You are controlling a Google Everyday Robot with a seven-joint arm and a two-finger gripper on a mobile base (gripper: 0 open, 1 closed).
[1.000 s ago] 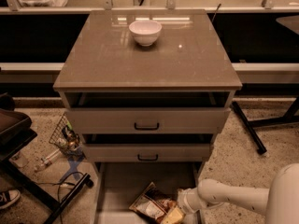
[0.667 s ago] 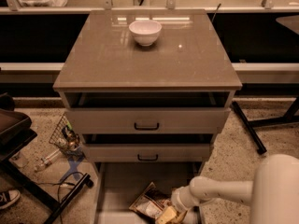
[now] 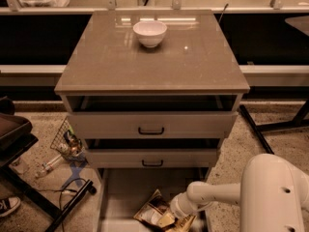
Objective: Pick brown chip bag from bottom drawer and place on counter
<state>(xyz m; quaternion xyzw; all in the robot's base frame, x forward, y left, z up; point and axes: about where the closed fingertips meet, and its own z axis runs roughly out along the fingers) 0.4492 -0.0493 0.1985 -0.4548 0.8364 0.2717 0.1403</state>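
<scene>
The brown chip bag [image 3: 155, 211] lies crumpled on the floor of the open bottom drawer [image 3: 120, 197], toward its right front. My gripper [image 3: 173, 218] reaches in from the right on a white arm and sits right at the bag's right side, low in the drawer. The counter [image 3: 145, 62] is the glossy grey-brown top of the cabinet above.
A white bowl [image 3: 150, 33] stands at the back middle of the counter. Two grey-fronted drawers [image 3: 151, 125] with dark handles are partly pulled out above the bottom drawer. A wire basket [image 3: 67, 141], a bottle and a black chair base stand on the floor at left.
My arm has pushed further left into the bottom drawer, so the gripper is now against the chip bag. The bag has barely shifted.
</scene>
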